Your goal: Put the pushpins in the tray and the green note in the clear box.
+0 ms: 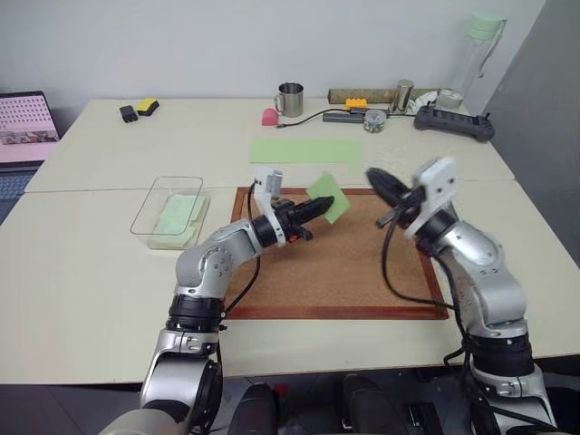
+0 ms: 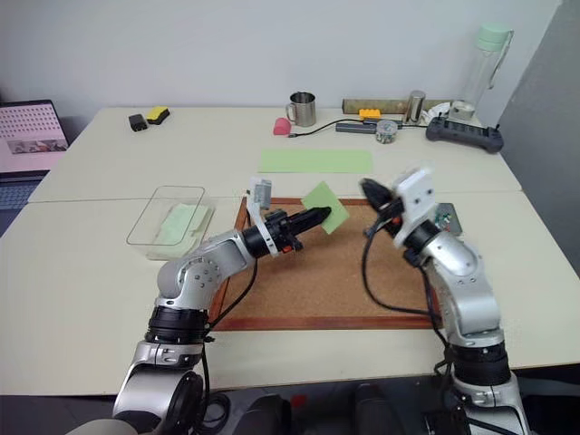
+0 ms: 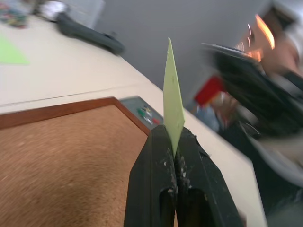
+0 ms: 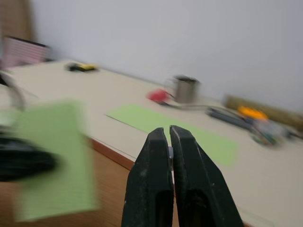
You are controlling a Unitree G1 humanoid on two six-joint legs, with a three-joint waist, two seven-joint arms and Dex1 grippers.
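My left gripper [image 1: 326, 205] is shut on the middle of one side of the green note [image 1: 331, 194], holding it in the air above the far edge of the cork board [image 1: 335, 267]. In the left wrist view the note [image 3: 173, 99] stands edge-on between the shut fingers. Just to its right, my right gripper [image 1: 371, 175] hovers shut; a tiny pale speck sits between its tips [image 4: 169, 151], too small to identify. The clear box [image 1: 172, 180] stands left of the board with a pale-green slip inside. The grey tray [image 2: 448, 216] peeks out behind my right arm, and small coloured pushpins [image 3: 147, 113] lie in it.
A long pale-green sheet [image 1: 306, 150] lies beyond the board. At the table's back stand a metal mug [image 1: 290, 100], a pink object [image 1: 270, 117], a black device [image 1: 453, 122] and a tall bottle [image 1: 480, 50]. A laptop [image 1: 25, 122] sits far left.
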